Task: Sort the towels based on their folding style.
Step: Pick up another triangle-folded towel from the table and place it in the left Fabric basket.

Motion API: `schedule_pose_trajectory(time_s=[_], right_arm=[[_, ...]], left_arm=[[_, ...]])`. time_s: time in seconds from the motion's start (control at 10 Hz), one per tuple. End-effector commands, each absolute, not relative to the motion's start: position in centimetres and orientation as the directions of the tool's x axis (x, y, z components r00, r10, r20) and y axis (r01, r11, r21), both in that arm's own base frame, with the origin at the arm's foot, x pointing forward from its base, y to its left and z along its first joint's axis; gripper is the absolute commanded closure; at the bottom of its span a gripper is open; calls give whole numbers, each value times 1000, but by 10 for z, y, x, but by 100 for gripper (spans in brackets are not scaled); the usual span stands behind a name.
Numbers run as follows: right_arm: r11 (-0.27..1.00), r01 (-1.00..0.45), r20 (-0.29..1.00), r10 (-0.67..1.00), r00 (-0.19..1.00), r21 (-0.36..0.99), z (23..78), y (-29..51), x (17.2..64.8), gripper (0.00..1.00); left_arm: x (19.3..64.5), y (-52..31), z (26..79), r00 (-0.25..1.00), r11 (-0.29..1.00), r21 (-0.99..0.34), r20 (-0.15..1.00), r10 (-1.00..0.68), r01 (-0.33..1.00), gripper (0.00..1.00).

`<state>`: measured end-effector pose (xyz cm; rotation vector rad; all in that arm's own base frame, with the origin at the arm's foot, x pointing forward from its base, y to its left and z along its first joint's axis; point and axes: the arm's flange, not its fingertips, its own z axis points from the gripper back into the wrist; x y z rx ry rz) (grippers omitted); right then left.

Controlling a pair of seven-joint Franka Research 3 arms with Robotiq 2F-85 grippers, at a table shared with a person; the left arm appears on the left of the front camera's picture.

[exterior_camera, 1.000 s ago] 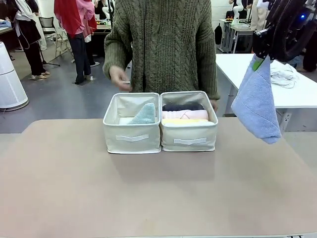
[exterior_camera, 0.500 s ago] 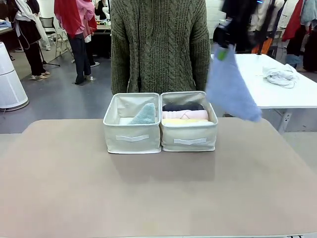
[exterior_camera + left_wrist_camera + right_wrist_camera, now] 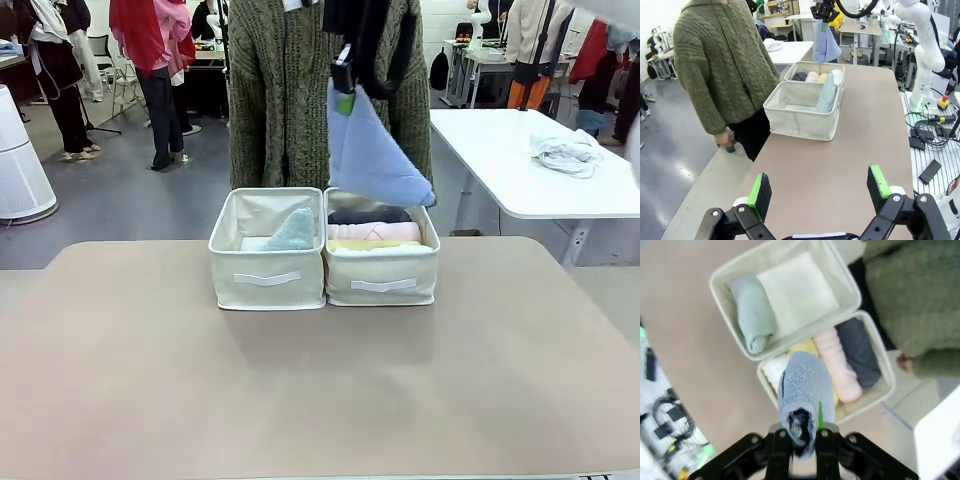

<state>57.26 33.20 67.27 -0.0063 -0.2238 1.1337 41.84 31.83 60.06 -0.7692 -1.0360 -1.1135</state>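
The near half of the worktop [image 3: 320, 400] is bare for you, from the front edge up to the left bin [image 3: 266, 282] and right bin [image 3: 381, 287]. The strips on either side of them are open too. The bins touch, so nothing passes between them. Four rolls [image 3: 375, 231] fill the right bin across, leaving no room for fingers. In the left bin the teal towel [image 3: 293, 232] sits in the front corner by the shared wall, and the floor behind it is free. The blue towel [image 3: 370, 150] hangs from the right pincer [image 3: 344, 92] over the right bin. The person [image 3: 290, 90] stands close behind the bins, blocking the far edge. Your left pincer [image 3: 819, 187] hovers, jaws wide, over bare worktop.
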Motion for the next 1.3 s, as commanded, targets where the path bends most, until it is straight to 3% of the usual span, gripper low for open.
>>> schedule_pose_trajectory(time_s=[0.0,0.1,0.5,0.6,0.7,1.2], right_arm=[[462,-885,169,879,446,-66,712,333,589,84],[426,-897,174,898,403,-118,673,332,573,84],[423,-900,173,899,403,-101,673,334,576,84],[299,-948,259,929,262,-112,670,346,574,84],[242,-962,305,932,194,-128,667,357,572,84],[52,-987,466,884,-25,-151,652,391,591,84]], left_arm=[[415,317,601,108,290,-2,931,-348,957,0],[415,317,601,108,290,-2,931,-348,957,0],[415,317,601,108,290,-2,931,-348,957,0],[415,317,601,108,290,-2,931,-348,957,0],[415,317,601,108,290,-2,931,-348,957,0],[415,317,601,108,290,-2,931,-348,957,0]])
